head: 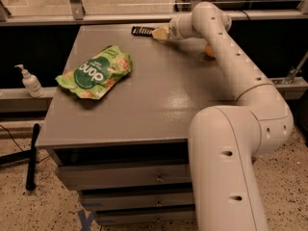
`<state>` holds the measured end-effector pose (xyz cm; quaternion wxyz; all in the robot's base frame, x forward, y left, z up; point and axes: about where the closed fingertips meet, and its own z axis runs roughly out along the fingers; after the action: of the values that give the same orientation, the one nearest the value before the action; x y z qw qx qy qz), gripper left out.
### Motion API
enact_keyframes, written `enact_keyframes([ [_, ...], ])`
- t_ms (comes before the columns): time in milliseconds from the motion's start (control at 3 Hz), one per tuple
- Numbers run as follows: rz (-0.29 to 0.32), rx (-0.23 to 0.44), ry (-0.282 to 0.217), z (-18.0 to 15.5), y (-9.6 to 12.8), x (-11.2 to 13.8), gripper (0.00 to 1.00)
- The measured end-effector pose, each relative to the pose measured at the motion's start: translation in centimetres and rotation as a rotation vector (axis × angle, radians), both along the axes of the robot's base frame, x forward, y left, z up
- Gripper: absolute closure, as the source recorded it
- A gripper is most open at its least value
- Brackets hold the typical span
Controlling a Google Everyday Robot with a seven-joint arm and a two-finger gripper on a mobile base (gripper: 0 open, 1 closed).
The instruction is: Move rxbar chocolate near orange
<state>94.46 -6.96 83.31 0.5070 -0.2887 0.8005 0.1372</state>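
At the far left, off the table, we see 1 pump bottle (31, 81) standing on a ledge. On the grey table (159, 105), toward its left side, lies the green chip bag (95, 72), which has no part in this job.

Further right, at the table's far edge, the rxbar chocolate (142, 31) lies flat with its long side along that edge. Immediately right of it is the gripper (160, 33), low over the tabletop at the bar's right end. It touches the bar and has hold of it, though we cannot tell how far open it is.

Right again, partly hidden behind the white arm (231, 57), the orange (209, 50) sits near the table's right edge.

We judge the task to be past its first step, the approach to the bar. The bar is on the table and well apart from the orange, with the gripper and arm between the 2. That leaves 2 things to do: carry the bar rightward along the far edge, and set it down beside the fruit.
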Motion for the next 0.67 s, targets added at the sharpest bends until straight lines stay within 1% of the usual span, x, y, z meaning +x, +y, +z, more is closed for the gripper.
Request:
enact_keyframes([
  [667, 0.000, 0.000, 0.000, 0.06, -0.01, -0.01, 1.00],
])
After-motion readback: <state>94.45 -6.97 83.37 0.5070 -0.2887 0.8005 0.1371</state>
